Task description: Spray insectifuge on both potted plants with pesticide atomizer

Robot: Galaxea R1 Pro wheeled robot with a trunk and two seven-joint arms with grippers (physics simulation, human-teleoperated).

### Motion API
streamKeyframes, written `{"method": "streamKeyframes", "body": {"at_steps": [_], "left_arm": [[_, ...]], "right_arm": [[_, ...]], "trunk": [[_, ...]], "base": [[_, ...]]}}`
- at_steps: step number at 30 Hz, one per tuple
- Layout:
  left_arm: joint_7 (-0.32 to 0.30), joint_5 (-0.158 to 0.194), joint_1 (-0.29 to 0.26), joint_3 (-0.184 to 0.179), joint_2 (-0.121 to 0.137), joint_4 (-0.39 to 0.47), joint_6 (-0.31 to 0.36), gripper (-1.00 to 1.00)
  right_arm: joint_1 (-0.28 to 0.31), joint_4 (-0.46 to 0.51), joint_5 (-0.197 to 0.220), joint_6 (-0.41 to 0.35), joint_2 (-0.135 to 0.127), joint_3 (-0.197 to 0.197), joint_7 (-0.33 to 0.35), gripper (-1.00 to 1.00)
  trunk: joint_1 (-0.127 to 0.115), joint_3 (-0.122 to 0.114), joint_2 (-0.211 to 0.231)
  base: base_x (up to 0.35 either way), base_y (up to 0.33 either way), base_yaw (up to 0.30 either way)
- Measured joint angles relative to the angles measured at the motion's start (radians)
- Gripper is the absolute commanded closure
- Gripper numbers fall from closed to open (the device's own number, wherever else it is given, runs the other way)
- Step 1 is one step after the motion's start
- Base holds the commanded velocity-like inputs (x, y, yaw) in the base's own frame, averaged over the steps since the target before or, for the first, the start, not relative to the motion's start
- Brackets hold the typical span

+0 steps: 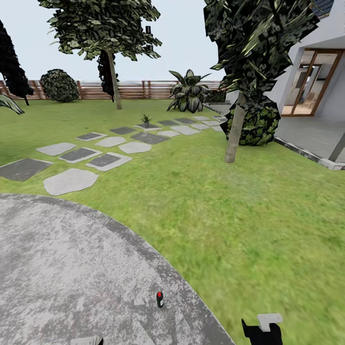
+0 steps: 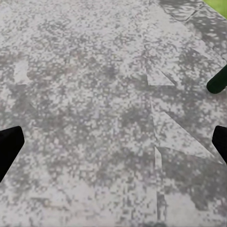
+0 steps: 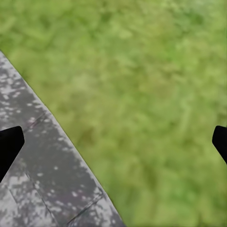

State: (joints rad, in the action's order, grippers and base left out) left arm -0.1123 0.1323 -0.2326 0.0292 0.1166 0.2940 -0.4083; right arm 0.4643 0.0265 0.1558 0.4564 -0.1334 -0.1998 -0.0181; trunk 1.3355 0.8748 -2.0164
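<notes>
The pesticide atomizer (image 1: 159, 299) stands upright on the round grey patio (image 1: 72, 268) near its edge, small and dark with a white label and a red spot on top. In the left wrist view its dark green body (image 2: 218, 80) pokes in at the frame's edge. My left gripper (image 2: 113, 146) hangs open over bare paving, apart from the atomizer. My right gripper (image 3: 113, 144) is open and empty above the seam between patio and lawn. One potted plant (image 1: 145, 120) sits far off on a stepping stone; the second is out of view.
Grey stepping stones (image 1: 103, 160) cross the lawn (image 1: 249, 211) toward the back. A tree trunk (image 1: 235, 139) and a round bush (image 1: 256, 125) stand at right, before the house terrace (image 1: 311, 136). A broad-leaved bush (image 1: 189, 93) and brown fence (image 1: 143, 89) close the far side.
</notes>
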Motion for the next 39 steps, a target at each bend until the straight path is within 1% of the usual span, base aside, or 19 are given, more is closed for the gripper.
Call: {"method": "streamKeyframes", "body": {"at_steps": [11,22,25,26,27,29,32,35,37,39], "left_arm": [[0.0,0.0,0.0,0.0,0.0,0.0,0.0,-1.0],[0.0,0.0,0.0,0.0,0.0,0.0,0.0,-1.0],[0.0,-0.001,0.0,0.0,0.0,0.001,-0.001,-1.0],[-0.002,-0.002,-0.005,-0.007,0.001,0.011,0.0,-1.0],[-0.004,-0.005,-0.01,-0.007,0.001,0.014,0.001,-1.0],[-0.009,-0.024,-0.027,-0.007,-0.004,0.033,0.008,-1.0],[-0.014,-0.055,-0.082,-0.007,-0.008,0.059,0.016,-1.0],[-0.015,-0.078,-0.127,-0.007,-0.01,0.065,0.022,-1.0],[-0.016,-0.097,-0.169,-0.007,-0.008,0.064,0.027,-1.0],[-0.016,-0.109,-0.198,-0.007,-0.009,0.061,0.042,-1.0]], "right_arm": [[0.0,0.0,-0.001,0.0,-0.003,0.0,-0.001,-1.0],[-0.001,0.0,0.0,0.001,0.001,-0.001,0.0,-1.0],[-0.001,0.0,0.0,0.001,0.0,0.0,0.0,-1.0],[-0.001,0.005,0.0,0.001,0.002,-0.001,-0.001,-1.0],[-0.001,0.022,0.001,0.001,0.002,0.0,-0.001,-1.0],[-0.001,0.122,0.0,0.0,-0.003,0.004,-0.002,-1.0],[-0.001,0.26,-0.001,-0.005,-0.009,0.006,-0.004,-1.0],[-0.002,0.316,0.0,-0.007,-0.01,0.008,-0.016,-1.0],[-0.002,0.346,0.002,-0.008,-0.011,0.008,-0.041,-1.0],[-0.001,0.357,0.001,-0.008,-0.013,0.009,-0.063,-1.0]], "trunk": [[0.042,0.033,-0.077],[0.084,0.067,-0.154],[0.084,0.068,-0.154],[0.084,0.067,-0.154],[0.084,0.067,-0.154],[0.084,0.067,-0.154],[0.084,0.067,-0.154],[0.084,0.067,-0.154],[0.084,0.067,-0.154],[0.084,0.067,-0.154]], "base": [[0.0,0.0,0.0],[0.0,0.0,0.0],[0.0,0.0,0.0],[0.0,0.0,0.0],[0.0,0.0,0.0],[0.0,0.0,0.0],[0.0,0.0,0.0],[0.0,0.0,0.0],[0.0,0.0,0.0],[0.0,0.0,0.0]]}}
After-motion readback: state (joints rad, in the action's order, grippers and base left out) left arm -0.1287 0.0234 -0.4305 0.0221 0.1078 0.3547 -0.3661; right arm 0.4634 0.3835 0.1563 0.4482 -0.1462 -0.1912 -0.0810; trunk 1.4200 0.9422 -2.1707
